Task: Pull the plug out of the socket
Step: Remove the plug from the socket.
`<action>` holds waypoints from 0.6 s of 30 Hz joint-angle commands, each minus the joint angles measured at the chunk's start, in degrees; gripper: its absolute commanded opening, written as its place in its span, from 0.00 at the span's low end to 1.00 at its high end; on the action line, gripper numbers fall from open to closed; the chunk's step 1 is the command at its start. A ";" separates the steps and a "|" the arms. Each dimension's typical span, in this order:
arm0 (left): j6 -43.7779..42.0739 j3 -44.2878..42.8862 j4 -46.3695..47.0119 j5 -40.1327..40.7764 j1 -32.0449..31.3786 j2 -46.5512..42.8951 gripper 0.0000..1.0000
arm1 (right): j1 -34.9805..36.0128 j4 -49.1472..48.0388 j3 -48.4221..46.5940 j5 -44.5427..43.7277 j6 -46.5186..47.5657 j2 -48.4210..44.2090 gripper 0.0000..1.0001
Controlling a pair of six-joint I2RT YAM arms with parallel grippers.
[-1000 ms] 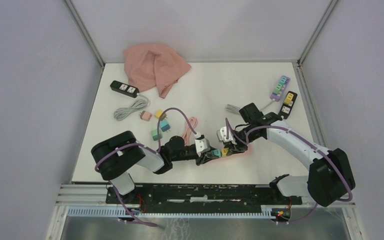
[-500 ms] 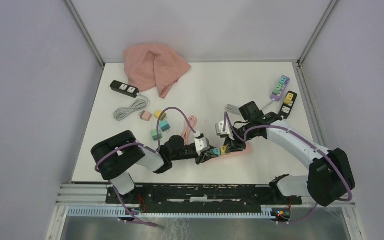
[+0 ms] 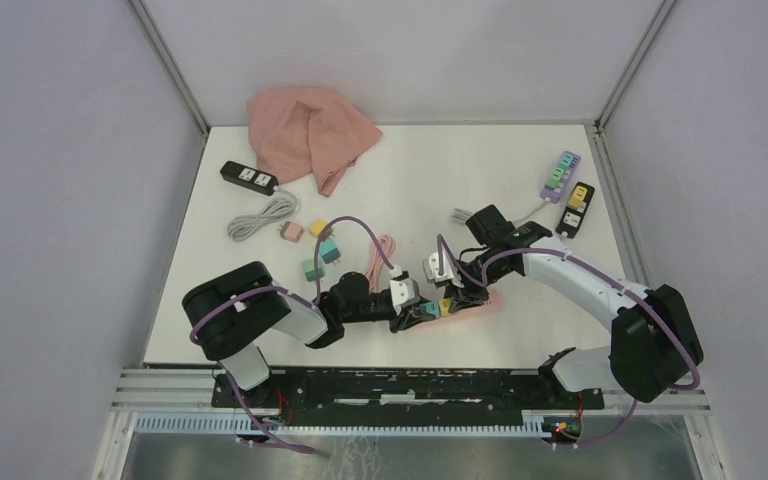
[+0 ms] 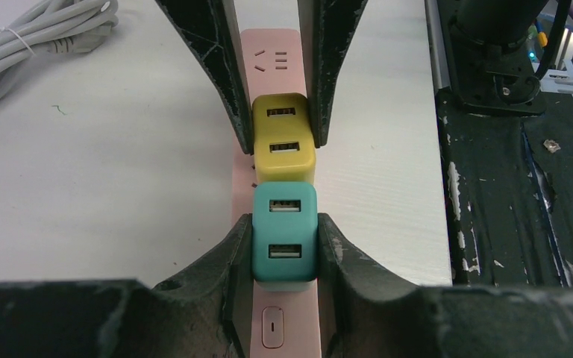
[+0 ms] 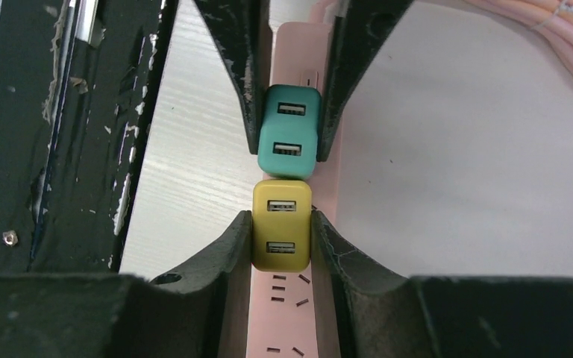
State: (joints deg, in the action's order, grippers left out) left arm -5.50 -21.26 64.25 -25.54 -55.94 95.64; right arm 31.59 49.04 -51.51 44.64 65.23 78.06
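Observation:
A pink power strip (image 3: pixel 478 302) lies near the table's front edge, also seen as the pink strip (image 4: pixel 272 60) and the strip (image 5: pixel 291 317) in the wrist views. Two USB plugs stand side by side on it: a teal plug (image 4: pixel 284 239) and a yellow plug (image 5: pixel 281 224). My left gripper (image 4: pixel 284 233) is shut on the teal plug (image 3: pixel 428 309). My right gripper (image 5: pixel 281 230) is shut on the yellow plug (image 3: pixel 446 305). The two grippers face each other, fingers almost touching. The plugs' prongs are hidden.
A pink cable coil (image 3: pixel 380 255) lies just behind the grippers. Loose adapters (image 3: pixel 320 250), a grey cable (image 3: pixel 263 215), a black strip (image 3: pixel 249 177) and a pink cloth (image 3: pixel 310 135) are at the back left. Two more strips (image 3: pixel 566 190) sit back right. The black rail (image 3: pixel 400 385) borders the front.
Both grippers, still shut on their plugs, have shifted a little to the left together with the pink strip. The right arm's wrist has swung leftward.

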 commanded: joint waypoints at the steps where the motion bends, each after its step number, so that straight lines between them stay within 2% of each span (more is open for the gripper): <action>1: -2.06 0.69 -4.13 2.60 0.67 1.37 0.03 | -0.90 -6.59 -1.95 2.64 -12.64 -2.62 0.00; 5: -2.45 0.69 -4.72 2.60 0.67 1.48 0.03 | -5.24 -5.93 -1.21 0.37 -11.64 -3.37 0.00; 7: -2.57 0.81 -4.83 2.61 0.67 1.57 0.03 | -5.58 -1.06 -0.79 2.28 -5.35 -4.02 0.00; 11: -2.42 0.63 -4.83 2.45 0.72 1.95 0.03 | -3.83 9.52 0.09 11.56 11.57 -3.80 0.00; 13: -2.21 0.24 -4.77 2.19 0.69 2.45 0.03 | -0.93 6.55 0.12 12.67 8.77 -3.54 0.00; 15: -1.80 -0.26 -4.52 2.00 0.74 3.13 0.03 | 1.70 -1.67 0.88 10.62 -0.07 -3.69 0.00; 18: -1.12 -0.77 -4.50 1.73 0.71 4.09 0.03 | 2.00 -12.12 0.69 6.52 -15.84 -3.63 0.00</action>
State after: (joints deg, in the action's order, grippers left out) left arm -5.50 -21.80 64.75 -25.71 -55.83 97.06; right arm 31.22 47.16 -49.67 45.36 64.84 76.55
